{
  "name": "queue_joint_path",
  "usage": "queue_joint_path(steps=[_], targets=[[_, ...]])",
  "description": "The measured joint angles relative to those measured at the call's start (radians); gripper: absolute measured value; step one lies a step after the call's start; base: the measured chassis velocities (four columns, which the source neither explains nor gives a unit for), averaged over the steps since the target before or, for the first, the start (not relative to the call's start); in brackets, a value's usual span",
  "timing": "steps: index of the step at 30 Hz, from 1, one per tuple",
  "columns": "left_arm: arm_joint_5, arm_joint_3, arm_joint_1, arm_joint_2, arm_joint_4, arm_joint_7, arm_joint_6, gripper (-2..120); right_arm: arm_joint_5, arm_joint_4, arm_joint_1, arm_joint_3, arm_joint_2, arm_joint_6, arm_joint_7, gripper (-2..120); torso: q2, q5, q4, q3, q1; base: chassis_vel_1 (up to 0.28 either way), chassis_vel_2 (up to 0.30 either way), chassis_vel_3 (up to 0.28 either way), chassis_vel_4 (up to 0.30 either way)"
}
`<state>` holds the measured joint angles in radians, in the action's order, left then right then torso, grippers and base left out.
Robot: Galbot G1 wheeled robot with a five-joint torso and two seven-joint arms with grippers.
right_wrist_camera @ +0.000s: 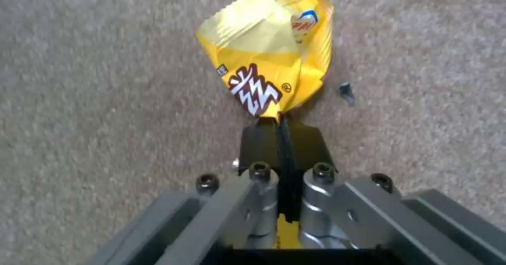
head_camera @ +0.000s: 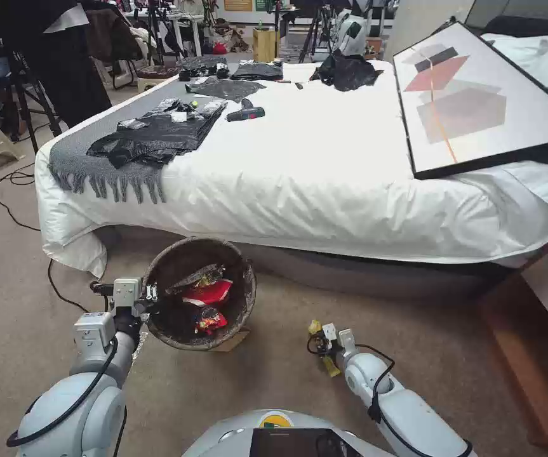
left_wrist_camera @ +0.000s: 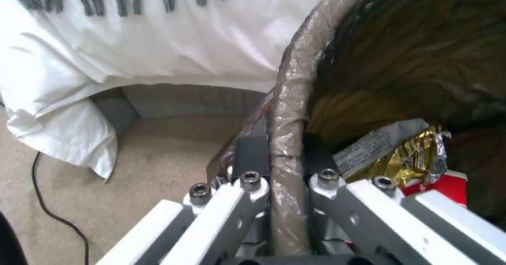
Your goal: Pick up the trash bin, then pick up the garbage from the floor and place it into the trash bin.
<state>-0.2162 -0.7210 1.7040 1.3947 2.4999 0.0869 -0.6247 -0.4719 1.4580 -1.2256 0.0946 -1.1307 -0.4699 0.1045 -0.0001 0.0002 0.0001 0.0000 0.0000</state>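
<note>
One bin, one yellow wrapper

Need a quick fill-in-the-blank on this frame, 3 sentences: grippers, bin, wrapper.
1. The left gripper is shut on the ____ of the trash bin.
2. The right gripper pinches a ____ snack wrapper above the carpet.
3. The bin is tilted beside the ____, with red wrappers inside.

Missing words: rim; yellow; bed

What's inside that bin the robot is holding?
In the bin: a red wrapper, a gold foil wrapper and other litter on a dark liner. The bottom is covered. The left gripper pinches its rim.
</note>
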Motion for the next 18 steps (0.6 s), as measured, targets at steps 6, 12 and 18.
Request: queue_joint_path(steps=[6, 12, 18], targets=[[0.0, -0.002, 0.004, -0.004, 0.0, -0.002, 0.0, 3, -0.012, 0.092, -0.038, 0.061, 0.011, -0.025, -0.016, 0, 0.0, -0.0003, -0.0001, 0.0, 0.0, 0.0, 0.0, 0.0, 0.0], [0.0, -0.002, 0.011, -0.005, 0.0, -0.002, 0.0, 3, -0.021, 0.272, -0.078, 0.145, 0.048, -0.01, -0.072, 0, 0.0, -0.0003, -0.0002, 0.0, 0.0, 0.0, 0.0, 0.0, 0.0], [0.002, 0.0, 0.021, -0.003, 0.0, -0.002, 0.0, 3, -0.033, 0.431, -0.081, 0.226, 0.096, 0.001, -0.136, 0, 0.0, 0.0, 0.0, 0.0, 0.0, 0.0, 0.0, 0.0, 0.0]])
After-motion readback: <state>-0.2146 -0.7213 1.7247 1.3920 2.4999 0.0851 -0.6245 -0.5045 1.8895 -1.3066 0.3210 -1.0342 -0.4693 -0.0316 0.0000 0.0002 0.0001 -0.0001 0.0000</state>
